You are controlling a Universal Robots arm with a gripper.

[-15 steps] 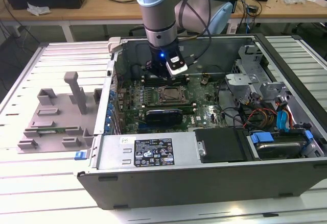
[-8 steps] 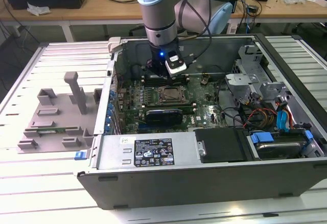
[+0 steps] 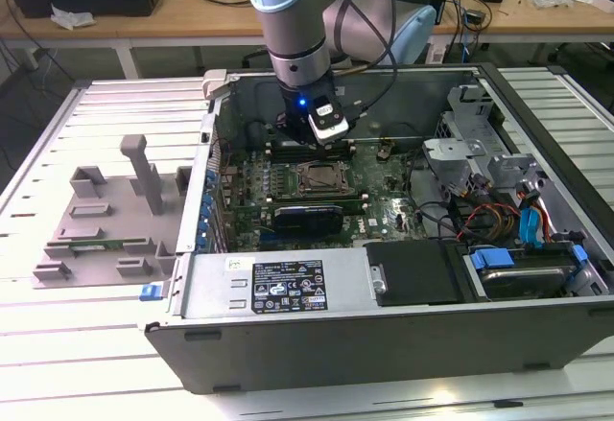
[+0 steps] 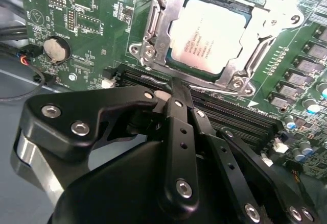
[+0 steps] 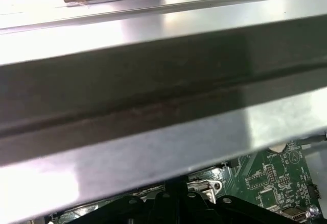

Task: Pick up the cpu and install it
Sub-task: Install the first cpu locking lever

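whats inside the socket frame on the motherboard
The cpu sits inside the socket frame, silvery top up, with the gripper just beside it. The socket underneath is covered by the chip.

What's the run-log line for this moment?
cpu: seated in socket frame | pincer: beside socket, holding nothing | case: open

Nothing can be read. A dark label (image 3: 288,288) with small symbols sits on the computer case's (image 3: 384,339) near panel. Faint print lines cross the cpu (image 4: 207,30) lid, too small to tell.
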